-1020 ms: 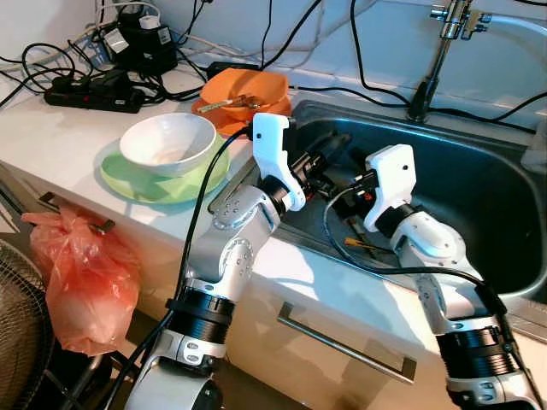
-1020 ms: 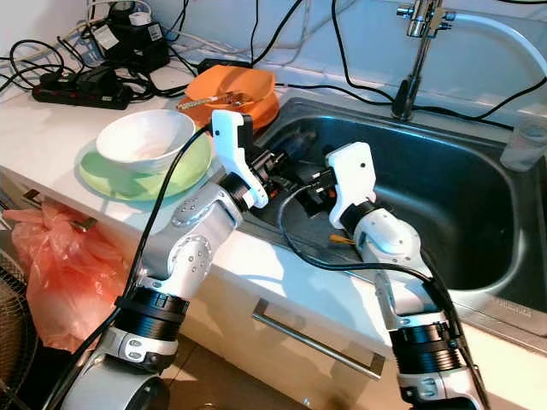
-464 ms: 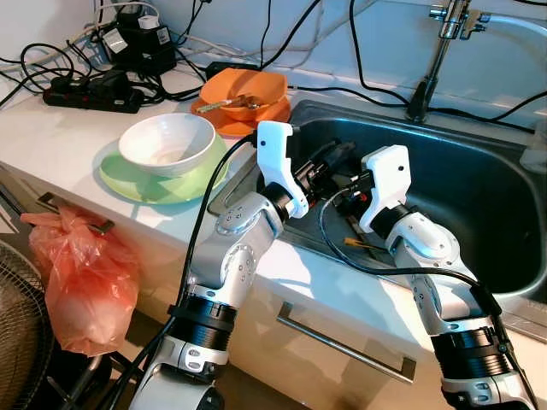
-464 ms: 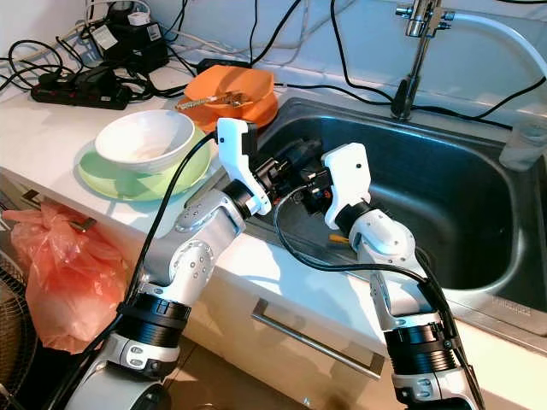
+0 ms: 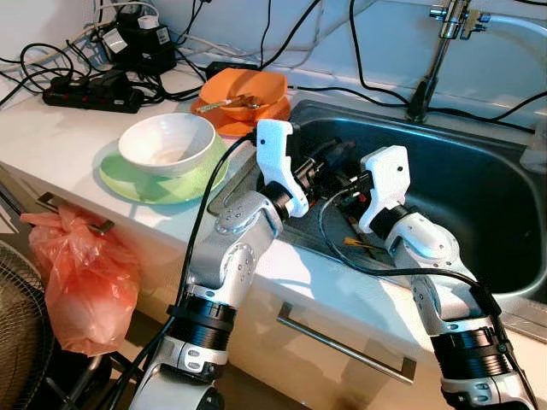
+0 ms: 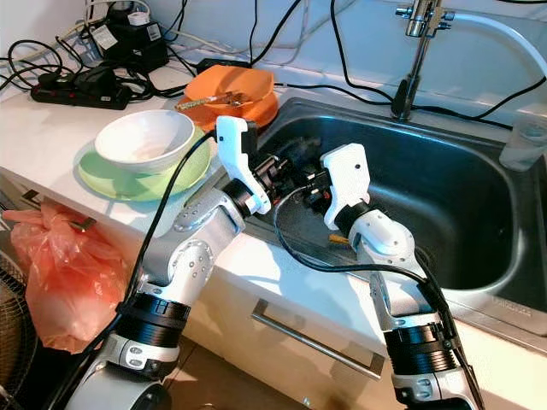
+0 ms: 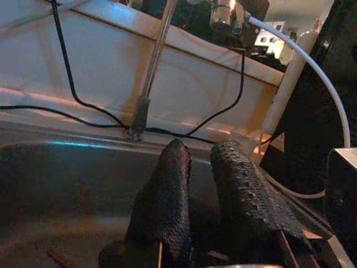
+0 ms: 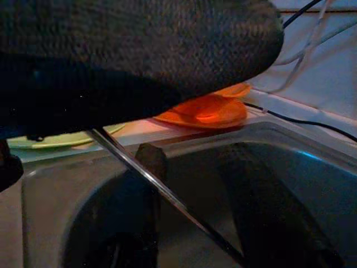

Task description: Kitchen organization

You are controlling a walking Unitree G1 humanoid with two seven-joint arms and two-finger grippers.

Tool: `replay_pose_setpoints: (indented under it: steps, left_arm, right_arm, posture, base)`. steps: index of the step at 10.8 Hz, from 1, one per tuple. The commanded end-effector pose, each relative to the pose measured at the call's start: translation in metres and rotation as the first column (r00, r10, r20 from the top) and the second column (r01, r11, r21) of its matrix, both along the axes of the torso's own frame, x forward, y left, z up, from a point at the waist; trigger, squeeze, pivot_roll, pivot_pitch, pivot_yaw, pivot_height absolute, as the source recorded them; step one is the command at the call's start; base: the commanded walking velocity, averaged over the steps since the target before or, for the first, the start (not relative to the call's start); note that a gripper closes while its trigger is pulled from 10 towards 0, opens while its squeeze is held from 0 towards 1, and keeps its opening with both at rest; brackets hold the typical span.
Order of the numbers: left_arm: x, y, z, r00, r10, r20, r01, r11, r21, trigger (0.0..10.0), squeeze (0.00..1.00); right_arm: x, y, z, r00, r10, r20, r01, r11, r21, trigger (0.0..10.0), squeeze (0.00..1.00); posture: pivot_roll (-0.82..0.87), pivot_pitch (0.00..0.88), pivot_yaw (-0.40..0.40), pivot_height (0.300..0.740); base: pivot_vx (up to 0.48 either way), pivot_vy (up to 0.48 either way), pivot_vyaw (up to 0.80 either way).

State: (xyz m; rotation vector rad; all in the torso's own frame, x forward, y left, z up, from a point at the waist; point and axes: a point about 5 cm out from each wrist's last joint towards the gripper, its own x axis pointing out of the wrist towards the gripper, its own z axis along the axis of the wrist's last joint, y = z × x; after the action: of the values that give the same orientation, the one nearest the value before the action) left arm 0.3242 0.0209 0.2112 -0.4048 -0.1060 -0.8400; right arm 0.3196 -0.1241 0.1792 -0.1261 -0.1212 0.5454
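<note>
Crowding together over the near-left corner of the sink (image 5: 479,196), the two grippers risked colliding or snagging the loose cables. The left gripper (image 7: 203,167) held its fingers nearly pressed together, holding nothing visible; the right gripper (image 8: 195,167), fingers spread, straddled a thin metal rod (image 8: 162,192).

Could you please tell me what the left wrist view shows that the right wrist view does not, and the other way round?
Left wrist view: the faucet rising from the back rim of the sink, with a white hose. Right wrist view: the orange dish and the edge of the green plate on the counter, plus a thin rod crossing the open right end effector. Shared: the dark sink and black cables along the wall.
</note>
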Motion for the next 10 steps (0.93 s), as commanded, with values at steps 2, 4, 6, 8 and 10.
replay_pose_setpoints:
  steps: [2, 4, 6, 8, 10]
  left_arm:
    - [-0.0020, -0.0021, 0.0029, 1.000, -0.022, 0.005, 0.022, 1.000, -0.012, 0.0, 0.00]
    - [-0.0028, -0.0025, 0.0027, 1.000, -0.025, 0.004, 0.025, 1.000, -0.012, 0.0, 0.00]
    - [-0.0029, -0.0028, 0.0026, 1.000, -0.027, 0.004, 0.027, 1.000, -0.012, 0.0, 0.00]
    - [-0.0037, -0.0033, 0.0022, 1.000, -0.031, 0.003, 0.031, 0.999, -0.011, 0.0, 0.00]
    - [-0.0043, -0.0041, 0.0012, 0.999, -0.035, -0.001, 0.035, 0.999, -0.009, 0.0, 0.00]
  right_arm:
    - [0.0016, -0.0002, 0.0051, 1.000, -0.004, 0.019, 0.003, 1.000, 0.017, 0.0, 0.00]
    - [0.0020, -0.0007, 0.0054, 1.000, -0.004, 0.021, 0.004, 1.000, 0.017, 0.0, 0.00]
    - [0.0023, -0.0009, 0.0054, 1.000, -0.004, 0.022, 0.004, 1.000, 0.016, 0.0, 0.00]
    - [0.0028, -0.0010, 0.0058, 1.000, -0.007, 0.023, 0.006, 1.000, 0.016, 0.0, 0.00]
    - [0.0031, -0.0017, 0.0058, 1.000, -0.010, 0.024, 0.010, 1.000, 0.014, 0.0, 0.00]
  posture:
    - [-0.05, 0.000, 0.050, 0.740]
    - [-0.05, 0.000, 0.050, 0.740]
    - [-0.05, 0.000, 0.049, 0.740]
    - [-0.05, 0.000, 0.048, 0.740]
    - [-0.05, 0.000, 0.047, 0.740]
  base:
    - [0.000, 0.000, 0.00]
    - [0.000, 0.000, 0.00]
    - [0.000, 0.000, 0.00]
    - [0.000, 0.000, 0.00]
    - [0.000, 0.000, 0.00]
